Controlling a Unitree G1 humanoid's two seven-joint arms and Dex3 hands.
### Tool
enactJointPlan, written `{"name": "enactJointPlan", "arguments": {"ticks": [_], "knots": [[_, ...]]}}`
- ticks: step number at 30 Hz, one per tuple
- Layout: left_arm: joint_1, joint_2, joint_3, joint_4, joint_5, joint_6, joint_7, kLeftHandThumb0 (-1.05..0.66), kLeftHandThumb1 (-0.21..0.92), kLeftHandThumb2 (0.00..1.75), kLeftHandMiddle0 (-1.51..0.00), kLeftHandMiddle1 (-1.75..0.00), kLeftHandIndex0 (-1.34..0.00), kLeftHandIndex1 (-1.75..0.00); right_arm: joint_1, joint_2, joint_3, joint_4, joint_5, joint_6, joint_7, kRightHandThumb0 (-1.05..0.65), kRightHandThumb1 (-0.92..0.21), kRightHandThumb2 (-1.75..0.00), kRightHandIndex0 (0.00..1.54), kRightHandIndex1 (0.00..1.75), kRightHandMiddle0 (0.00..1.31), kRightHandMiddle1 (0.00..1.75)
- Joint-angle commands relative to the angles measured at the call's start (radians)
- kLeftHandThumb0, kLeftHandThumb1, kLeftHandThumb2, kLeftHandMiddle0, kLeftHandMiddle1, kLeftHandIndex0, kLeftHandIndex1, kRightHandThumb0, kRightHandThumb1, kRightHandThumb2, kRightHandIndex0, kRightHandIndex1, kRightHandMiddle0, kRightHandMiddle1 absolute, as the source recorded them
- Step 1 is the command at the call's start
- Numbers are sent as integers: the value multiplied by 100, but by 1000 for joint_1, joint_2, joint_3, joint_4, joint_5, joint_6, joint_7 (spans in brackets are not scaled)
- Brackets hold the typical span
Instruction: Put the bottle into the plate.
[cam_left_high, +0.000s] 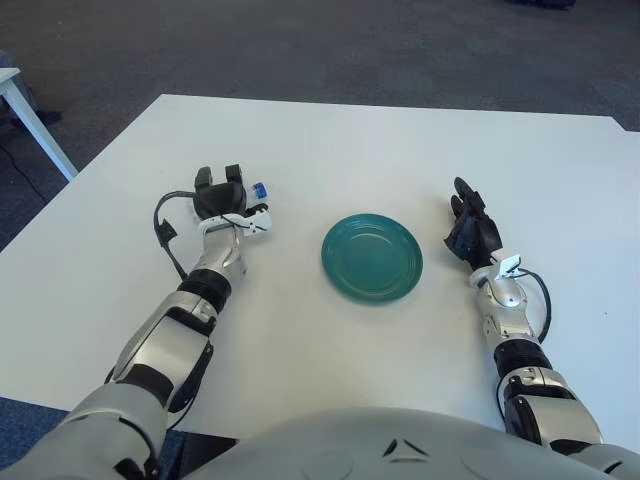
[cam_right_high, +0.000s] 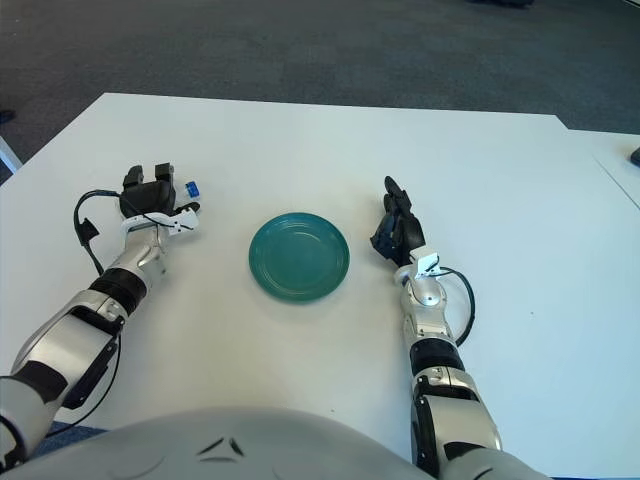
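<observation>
The teal plate lies on the white table near its middle. My left hand is to the left of the plate, down at table height. Its fingers are still open at the bottle; only the bottle's blue cap shows, poking out on the hand's right side, and the rest is hidden by the hand. The cap also shows in the right eye view. My right hand shows to the right of the plate with its fingers stretched out and holding nothing.
The white table stretches well beyond the plate toward its far edge. Dark carpet lies past that edge. A leg of another white table stands at the far left.
</observation>
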Motion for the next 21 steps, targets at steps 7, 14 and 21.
{"name": "enactJointPlan", "arguments": {"ticks": [7, 14, 21], "knots": [[19, -68, 9, 194, -62, -62, 9, -105, 92, 67, -36, -1, 0, -78, 125, 6, -26, -35, 45, 92, 20, -101, -92, -117, 3, 1, 0, 10], [3, -83, 6, 266, -70, -89, 22, -105, 92, 67, -39, -2, 0, -76, 132, 5, -43, -25, 86, 16, 84, -103, -92, -117, 3, 1, 1, 10], [4, -94, 2, 306, -76, -114, 26, -105, 92, 64, -45, -4, -1, -78, 127, -1, -58, 13, 106, -63, 139, -104, -92, -114, 2, 0, 1, 12]]}}
